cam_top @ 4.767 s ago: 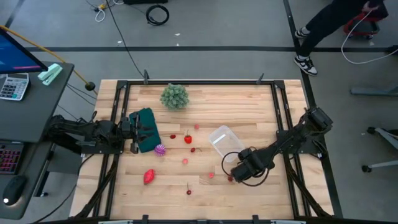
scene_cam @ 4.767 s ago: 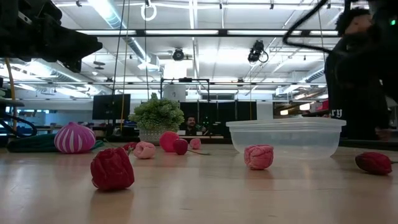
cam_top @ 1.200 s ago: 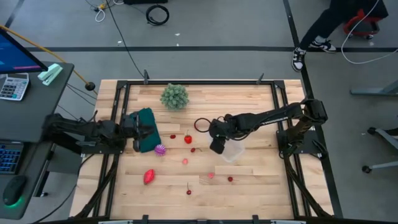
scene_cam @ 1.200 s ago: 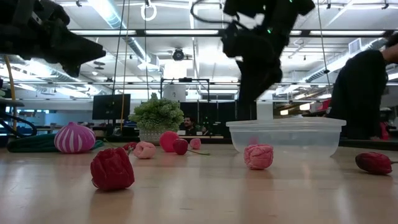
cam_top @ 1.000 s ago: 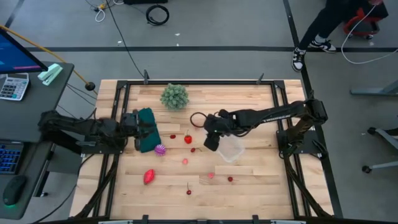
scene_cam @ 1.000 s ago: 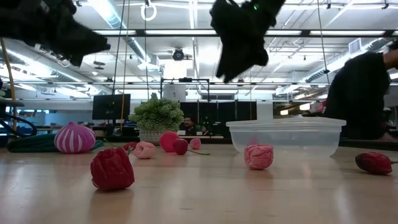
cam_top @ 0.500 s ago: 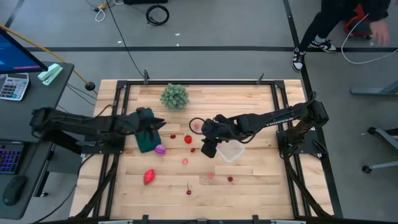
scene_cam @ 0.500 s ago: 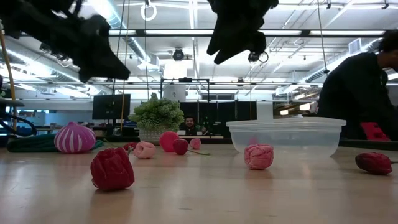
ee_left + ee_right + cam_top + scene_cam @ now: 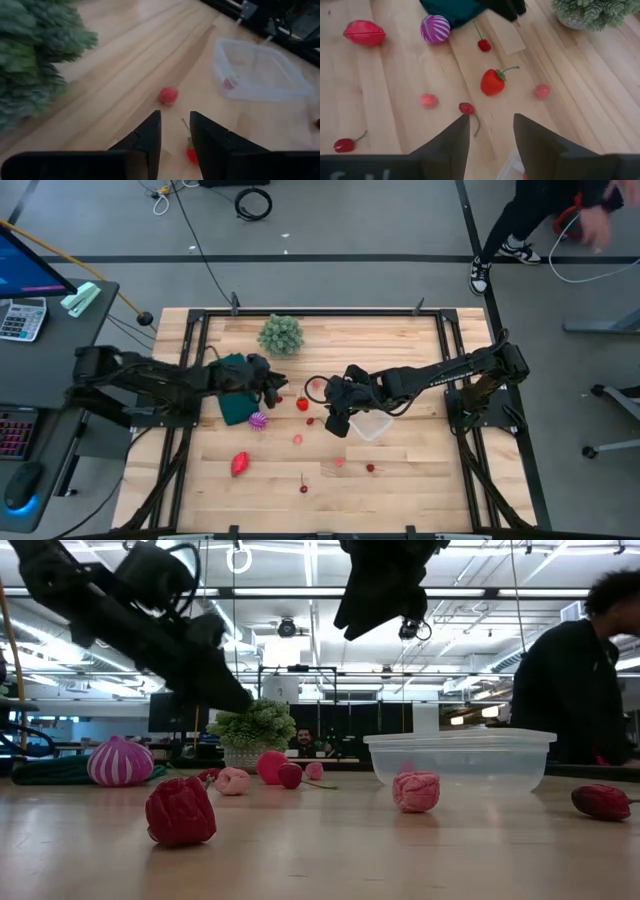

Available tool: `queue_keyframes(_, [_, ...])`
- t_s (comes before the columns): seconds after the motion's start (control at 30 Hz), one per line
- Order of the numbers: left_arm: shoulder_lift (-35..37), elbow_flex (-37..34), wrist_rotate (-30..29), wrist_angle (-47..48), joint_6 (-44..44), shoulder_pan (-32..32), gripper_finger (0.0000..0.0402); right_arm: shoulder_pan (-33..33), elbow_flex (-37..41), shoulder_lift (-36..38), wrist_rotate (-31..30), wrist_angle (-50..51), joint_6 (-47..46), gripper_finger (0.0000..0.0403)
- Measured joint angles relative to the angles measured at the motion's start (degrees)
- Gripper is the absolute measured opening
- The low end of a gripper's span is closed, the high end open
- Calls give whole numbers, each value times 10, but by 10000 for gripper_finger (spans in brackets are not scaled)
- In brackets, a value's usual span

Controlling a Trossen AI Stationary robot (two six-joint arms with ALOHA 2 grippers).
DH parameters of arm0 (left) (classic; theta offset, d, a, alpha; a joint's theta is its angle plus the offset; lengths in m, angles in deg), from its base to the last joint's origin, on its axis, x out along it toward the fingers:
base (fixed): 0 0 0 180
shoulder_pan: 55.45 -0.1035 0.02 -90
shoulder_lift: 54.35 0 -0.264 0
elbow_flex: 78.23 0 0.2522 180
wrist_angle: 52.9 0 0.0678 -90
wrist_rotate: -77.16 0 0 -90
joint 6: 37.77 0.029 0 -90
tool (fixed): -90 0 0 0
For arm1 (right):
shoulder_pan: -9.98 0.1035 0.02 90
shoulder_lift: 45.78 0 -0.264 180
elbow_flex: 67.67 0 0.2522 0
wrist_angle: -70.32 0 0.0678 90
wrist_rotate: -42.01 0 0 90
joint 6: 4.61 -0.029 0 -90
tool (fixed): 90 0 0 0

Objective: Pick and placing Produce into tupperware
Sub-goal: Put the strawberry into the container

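Both arms reach over the worktop (image 9: pixel 400 480) toward its middle. Right gripper (image 9: pixel 336 423) hangs just beside the clear tupperware (image 9: pixel 370 423), fingers (image 9: pixel 445 145) apart w/ nothing between, above a small red berry (image 9: pixel 467 108) and near the red strawberry (image 9: pixel 302 404). Left gripper (image 9: pixel 274 388) hovers by the strawberry, fingers (image 9: pixel 145 140) narrowly parted, empty. One pink piece (image 9: pixel 230 82) sits inside the tupperware. Striped ball (image 9: pixel 258 420) lies beside the green cloth (image 9: pixel 232 415); more produce scattered nearer the worktop's front edge.
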Motion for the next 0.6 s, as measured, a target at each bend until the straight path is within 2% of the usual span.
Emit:
queue_keyframes(0.2, [-85,0,63,-128,-1,0,141,0,0,0,0,0,-2,160])
queue_keyframes(0.4, [-146,0,64,-148,-30,-2,161,0,0,0,0,0,-6,160])
queue_keyframes(0.6, [-198,0,63,-213,-31,0,157,0,0,0,0,0,-19,160])
